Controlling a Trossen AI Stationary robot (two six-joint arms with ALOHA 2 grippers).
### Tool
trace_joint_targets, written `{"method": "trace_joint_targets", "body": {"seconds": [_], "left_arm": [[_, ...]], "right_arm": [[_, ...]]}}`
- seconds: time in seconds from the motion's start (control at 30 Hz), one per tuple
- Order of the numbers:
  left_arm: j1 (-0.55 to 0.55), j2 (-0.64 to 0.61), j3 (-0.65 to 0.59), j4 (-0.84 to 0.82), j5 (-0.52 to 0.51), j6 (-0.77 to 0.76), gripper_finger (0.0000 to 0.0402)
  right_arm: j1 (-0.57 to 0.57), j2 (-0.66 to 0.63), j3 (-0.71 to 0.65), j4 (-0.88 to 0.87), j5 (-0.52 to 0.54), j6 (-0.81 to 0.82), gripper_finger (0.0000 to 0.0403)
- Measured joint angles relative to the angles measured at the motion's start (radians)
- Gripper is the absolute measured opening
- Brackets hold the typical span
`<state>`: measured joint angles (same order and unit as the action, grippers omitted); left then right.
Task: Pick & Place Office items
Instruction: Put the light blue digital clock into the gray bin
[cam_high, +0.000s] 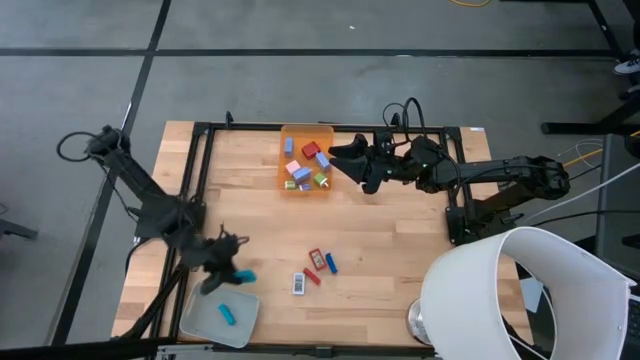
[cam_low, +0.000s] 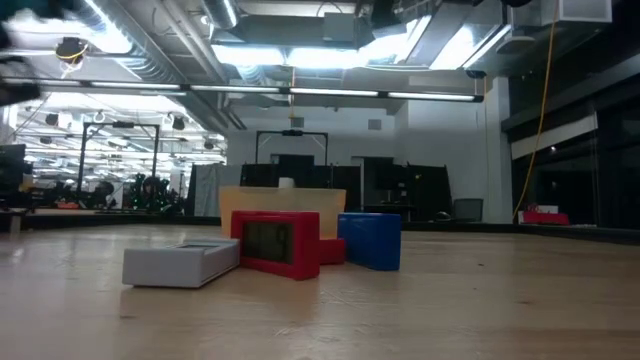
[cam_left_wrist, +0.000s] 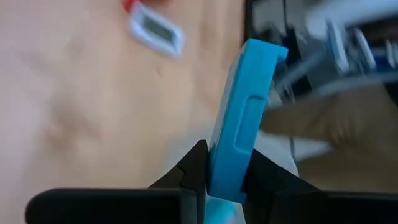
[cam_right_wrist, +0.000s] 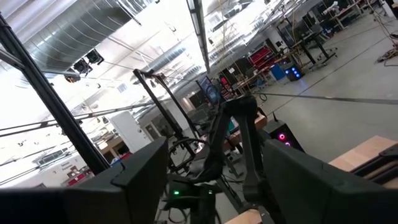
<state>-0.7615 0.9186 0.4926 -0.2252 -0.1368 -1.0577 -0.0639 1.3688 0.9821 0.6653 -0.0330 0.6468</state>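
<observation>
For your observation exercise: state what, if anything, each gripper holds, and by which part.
The left gripper pinches a flat teal piece by one end, the rest sticking out past the fingers. The right gripper, beside the orange bin, is open and holds nothing.

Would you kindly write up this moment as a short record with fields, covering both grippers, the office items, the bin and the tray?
left gripper: shut on a teal piece, near the table's front left corner, beside the tray
right gripper: open, holding nothing, at the right side of the orange bin
orange bin: at the table's back edge, holding several coloured pieces
grey tray: front left corner, one teal piece inside
loose items on table: white piece, red pieces, blue piece, clustered front of centre
</observation>
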Motion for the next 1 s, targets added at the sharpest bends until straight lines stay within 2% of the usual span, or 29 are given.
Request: {"method": "trace_joint_targets", "body": {"seconds": [0.23, 0.5, 0.73, 1.0], "left_arm": [[-0.228, 0.008, -0.032, -0.049, -0.014, -0.166, 0.0054], [-0.382, 0.1, -0.046, -0.073, -0.002, -0.311, 0.0054], [-0.417, 0.201, -0.045, -0.087, 0.035, -0.436, 0.0057], [-0.41, 0.218, -0.045, -0.074, 0.035, -0.519, 0.0065]], "right_arm": [[0.0, 0.0, 0.0, -0.013, 0.025, 0.0, 0.0261], [0.0, 0.0, 0.0, -0.019, 0.026, 0.008, 0.0261], [0.0, 0.0, 0.0, -0.037, 0.026, 0.008, 0.0261], [0.0, 0.0, 0.0, -0.038, 0.017, 0.009, 0.0261]]}}
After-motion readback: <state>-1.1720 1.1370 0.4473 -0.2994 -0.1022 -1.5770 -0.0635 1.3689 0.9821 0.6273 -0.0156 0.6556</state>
